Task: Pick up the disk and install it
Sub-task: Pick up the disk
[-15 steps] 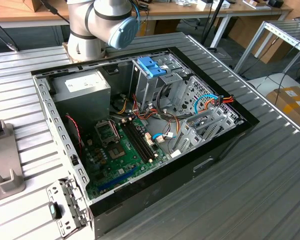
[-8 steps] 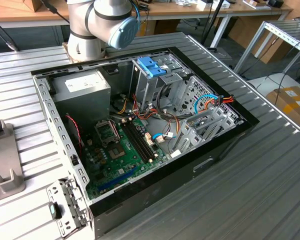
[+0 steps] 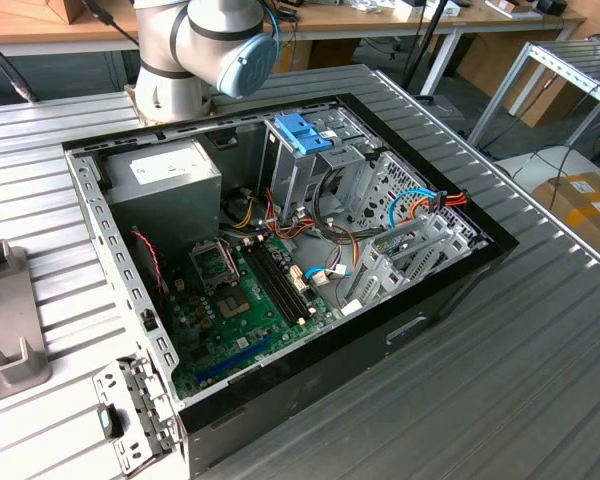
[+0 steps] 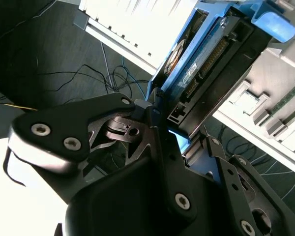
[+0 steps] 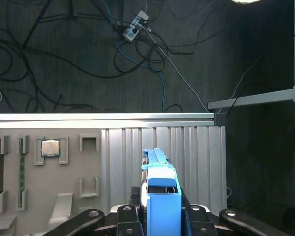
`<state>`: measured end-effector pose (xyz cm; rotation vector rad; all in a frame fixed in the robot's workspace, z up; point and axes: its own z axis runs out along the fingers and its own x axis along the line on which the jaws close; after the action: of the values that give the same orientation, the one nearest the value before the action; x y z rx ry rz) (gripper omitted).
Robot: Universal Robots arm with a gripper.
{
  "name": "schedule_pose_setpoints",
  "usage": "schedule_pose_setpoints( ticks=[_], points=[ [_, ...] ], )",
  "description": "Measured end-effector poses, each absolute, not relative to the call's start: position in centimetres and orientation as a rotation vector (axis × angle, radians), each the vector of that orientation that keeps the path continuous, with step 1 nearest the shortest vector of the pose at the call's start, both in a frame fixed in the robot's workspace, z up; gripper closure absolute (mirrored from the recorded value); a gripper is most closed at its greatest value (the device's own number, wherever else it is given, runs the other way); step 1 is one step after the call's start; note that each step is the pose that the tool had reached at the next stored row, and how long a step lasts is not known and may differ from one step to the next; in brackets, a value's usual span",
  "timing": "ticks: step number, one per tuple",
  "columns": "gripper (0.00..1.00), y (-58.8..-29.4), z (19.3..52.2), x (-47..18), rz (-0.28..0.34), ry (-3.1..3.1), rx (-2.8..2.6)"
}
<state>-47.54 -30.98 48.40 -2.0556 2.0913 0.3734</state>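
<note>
Jaws stood clamped on the disk (image 4: pixel 211 64) in the second wrist view, the gripper (image 4: pixel 173 129) holding its near end. First wrist view: the disk's blue end stood between the fingers (image 5: pixel 135 199), above the ribbed table (image 5: pixel 196 157). Exterior view: the open computer case (image 3: pixel 90 210) lay mid-table, the arm base (image 3: pixel 170 90) at its far side.

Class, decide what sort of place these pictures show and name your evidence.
Likely a robotics lab for computer assembly: an open computer case on a ribbed metal table, a robot arm behind it, its gripper clamping the disk.
</note>
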Motion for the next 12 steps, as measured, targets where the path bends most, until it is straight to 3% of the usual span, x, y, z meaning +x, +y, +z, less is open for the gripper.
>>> schedule_pose_setpoints(
  ticks=[12],
  points=[
    [0.63, -30.98, 49.33, -47.54, 0.385, 2.084, -2.049]
  ],
)
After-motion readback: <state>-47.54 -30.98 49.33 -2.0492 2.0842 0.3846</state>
